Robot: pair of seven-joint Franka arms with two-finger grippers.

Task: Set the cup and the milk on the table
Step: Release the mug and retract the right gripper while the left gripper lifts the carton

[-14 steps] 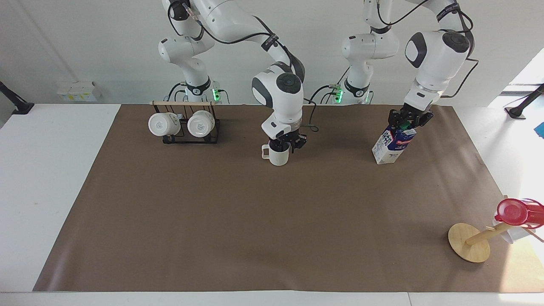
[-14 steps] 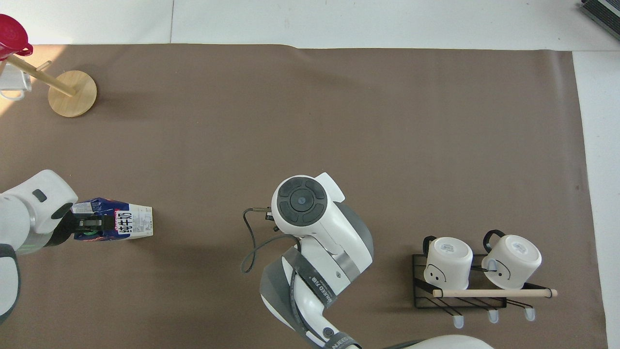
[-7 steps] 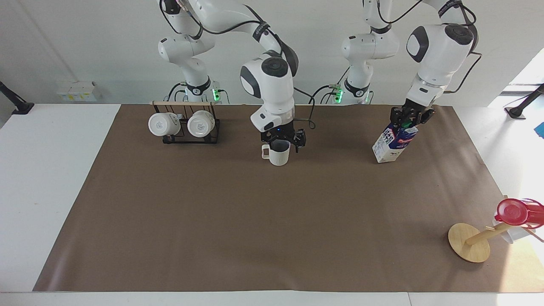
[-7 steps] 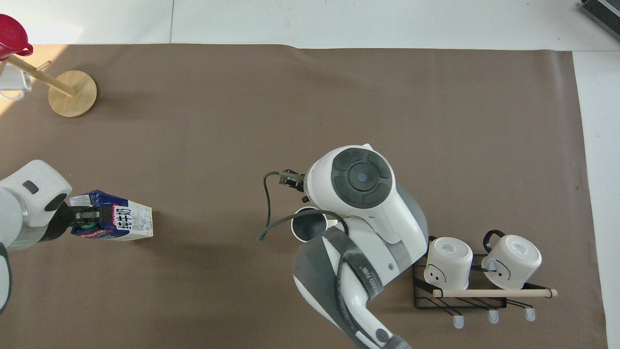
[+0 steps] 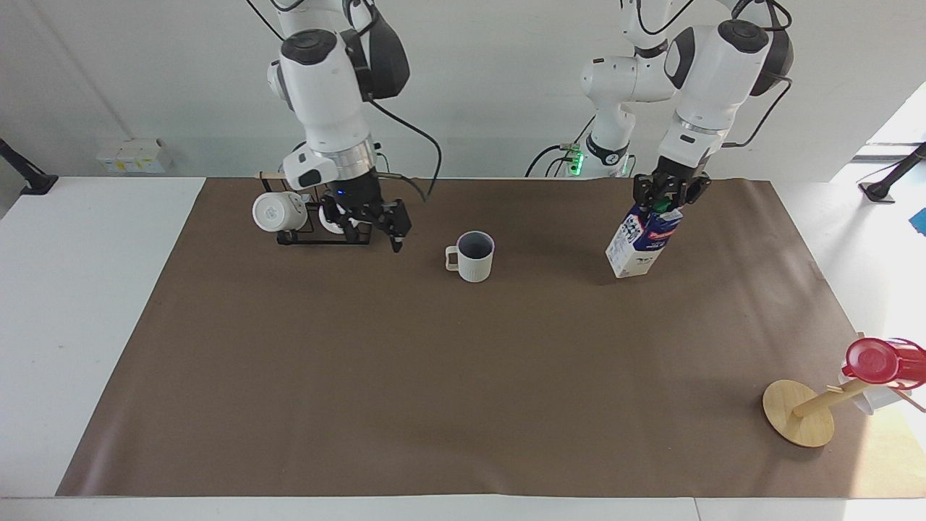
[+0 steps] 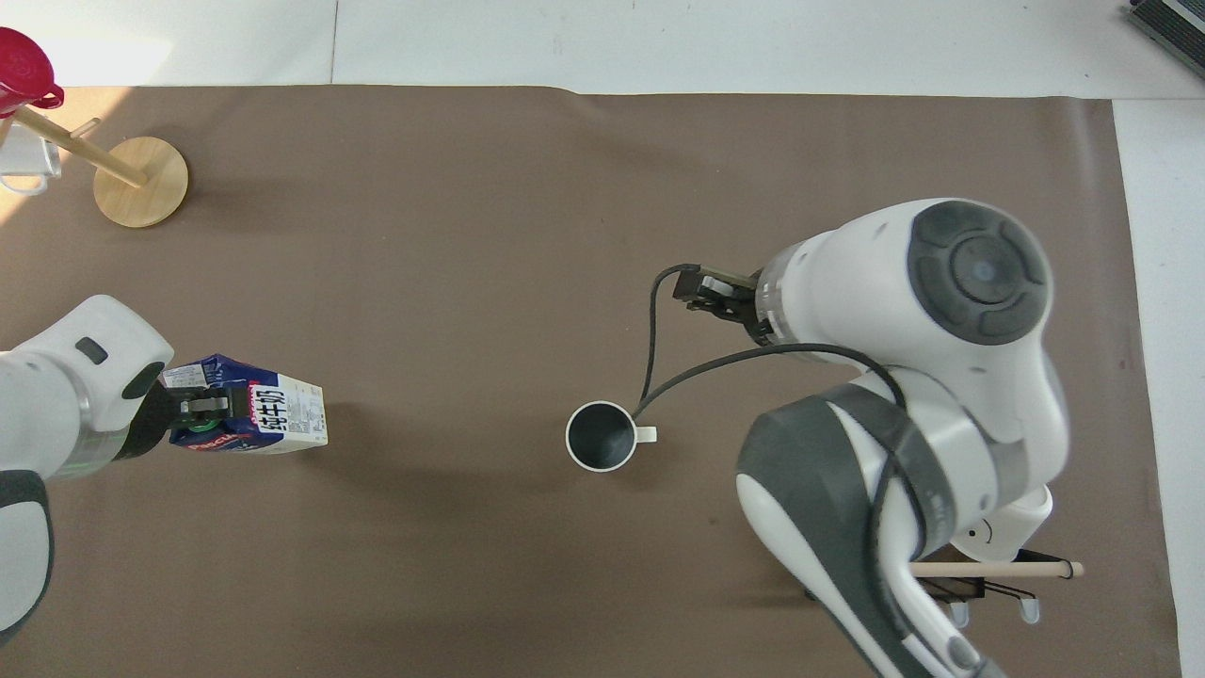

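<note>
The tall blue-and-white milk carton (image 5: 637, 244) hangs tilted from the left end effector (image 5: 667, 194), clamped at its green-capped top, its base low over the brown-papered surface (image 5: 463, 405), while the ribbed off-white mug (image 5: 472, 256) stands released, the right end effector (image 5: 375, 221) spread empty beside it.

- Right gripper (image 5: 372, 230): has left the cup (image 5: 471, 256), jaws spread; risen and swung off toward the mug rack (image 5: 318, 217), now over the desk (image 5: 434, 376) just beside that rack.
- Cup: freed, standing alone and upright.
- Milk (image 5: 639, 244): carried by the left gripper (image 5: 666, 201) closer to the cup; tilted, jaws clamped at its cap.
</note>
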